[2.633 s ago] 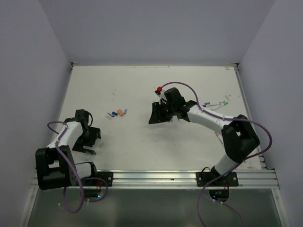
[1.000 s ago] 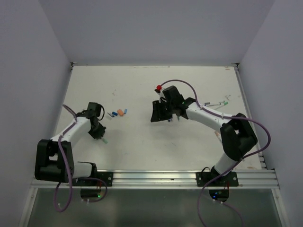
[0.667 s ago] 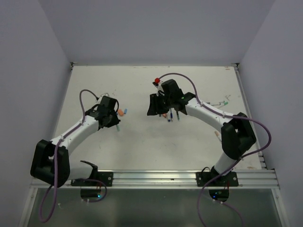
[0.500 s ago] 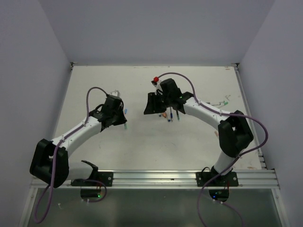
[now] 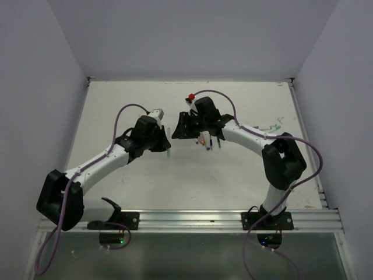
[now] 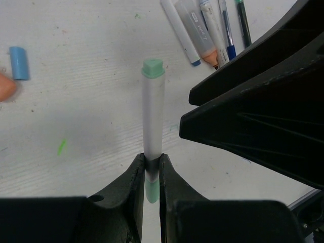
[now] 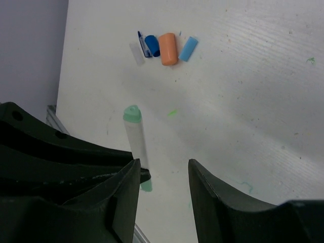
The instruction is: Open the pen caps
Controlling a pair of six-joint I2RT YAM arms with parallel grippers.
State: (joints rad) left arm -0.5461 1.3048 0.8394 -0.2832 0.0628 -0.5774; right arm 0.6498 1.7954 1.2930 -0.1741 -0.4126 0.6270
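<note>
My left gripper is shut on a pen with a white barrel, gripping it near its lower green end. The pen's green cap points away from the wrist, still on the barrel. In the top view the left gripper and the right gripper nearly meet at mid-table. My right gripper is open with nothing between its fingers; the held pen stands just off its left finger. Loose caps lie beyond: orange, light blue, dark blue.
Several uncapped pens lie side by side on the white table, right of the grippers. More pens lie by the right edge. Grey walls close in the table on three sides.
The left arm swung from the near left up to mid-table, carrying the pen. The right gripper shifted a little left toward it and its jaws widened slightly.
</note>
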